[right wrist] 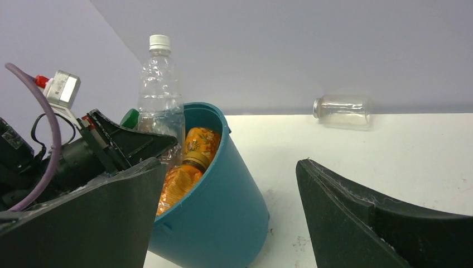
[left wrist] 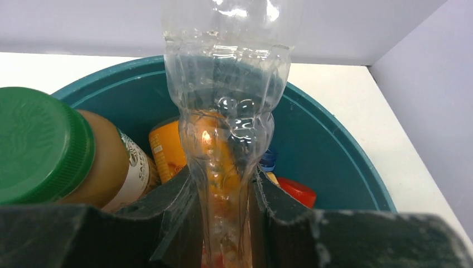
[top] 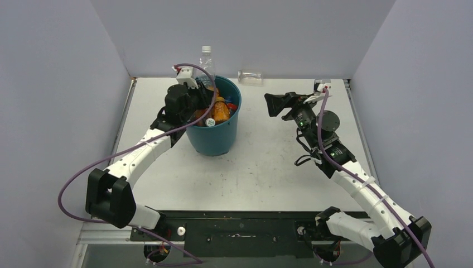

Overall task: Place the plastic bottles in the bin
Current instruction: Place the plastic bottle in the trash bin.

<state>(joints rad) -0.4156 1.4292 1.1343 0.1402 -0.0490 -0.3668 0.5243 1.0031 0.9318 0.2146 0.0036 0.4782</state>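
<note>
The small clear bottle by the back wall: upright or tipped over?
Tipped over. The clear bottle lies on its side on the table, mouth pointing left in the right wrist view.

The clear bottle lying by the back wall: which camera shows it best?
The right wrist view: the lying bottle is side-on and unblocked there. The top view shows it small and far; the left wrist view misses it.

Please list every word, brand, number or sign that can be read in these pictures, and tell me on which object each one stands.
"CA": only these first letters, on the white label of the green-capped bottle in the bin; the rest is blurred.
Too small to read: fine print on the orange-labelled bottle.
No text shows on the clear bottle in the left gripper.
</note>
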